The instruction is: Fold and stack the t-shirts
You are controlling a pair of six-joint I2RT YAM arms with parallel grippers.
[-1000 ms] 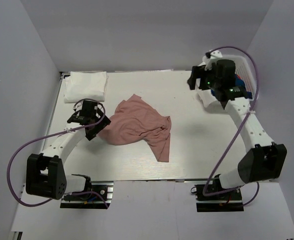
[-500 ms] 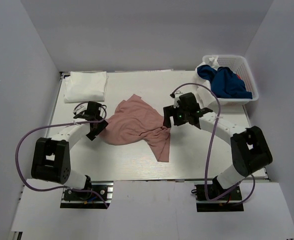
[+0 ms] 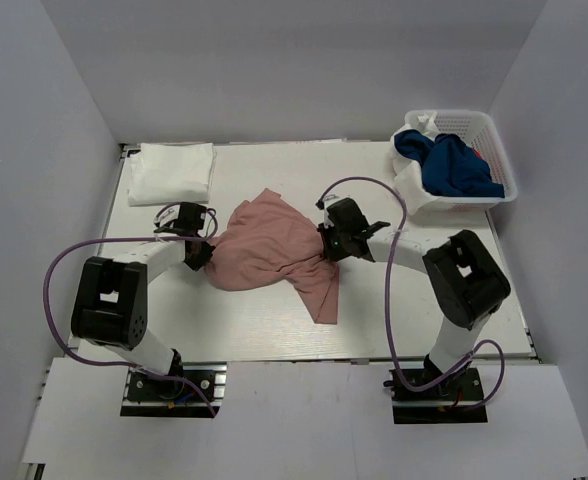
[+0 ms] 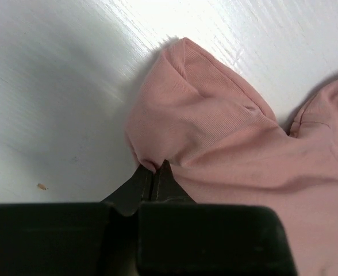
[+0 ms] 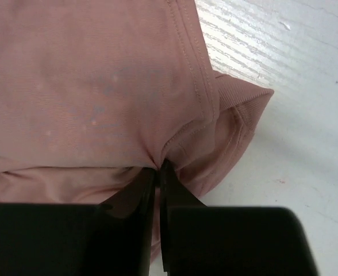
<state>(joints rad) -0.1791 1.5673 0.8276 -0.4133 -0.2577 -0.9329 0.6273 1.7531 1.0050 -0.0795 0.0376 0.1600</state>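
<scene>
A crumpled dusty pink t-shirt (image 3: 274, 250) lies in the middle of the table. My left gripper (image 3: 198, 252) is shut on its left edge; in the left wrist view a fold of pink cloth (image 4: 215, 132) is pinched at the closed tips (image 4: 154, 168). My right gripper (image 3: 328, 244) is shut on the shirt's right edge, the tips (image 5: 157, 167) pinching a seam of the pink fabric (image 5: 88, 86). A folded white t-shirt (image 3: 171, 172) rests at the back left. A navy blue t-shirt (image 3: 457, 167) sits in the basket.
A white plastic mesh basket (image 3: 501, 160) stands at the back right with clothes in it, some white cloth (image 3: 410, 185) hanging over its left side. The white table (image 3: 404, 300) is bounded by grey walls on three sides.
The right arm swung from the basket down to the pink shirt's right edge and shut on it. The left gripper moved slightly in and shut on the shirt's left edge.
</scene>
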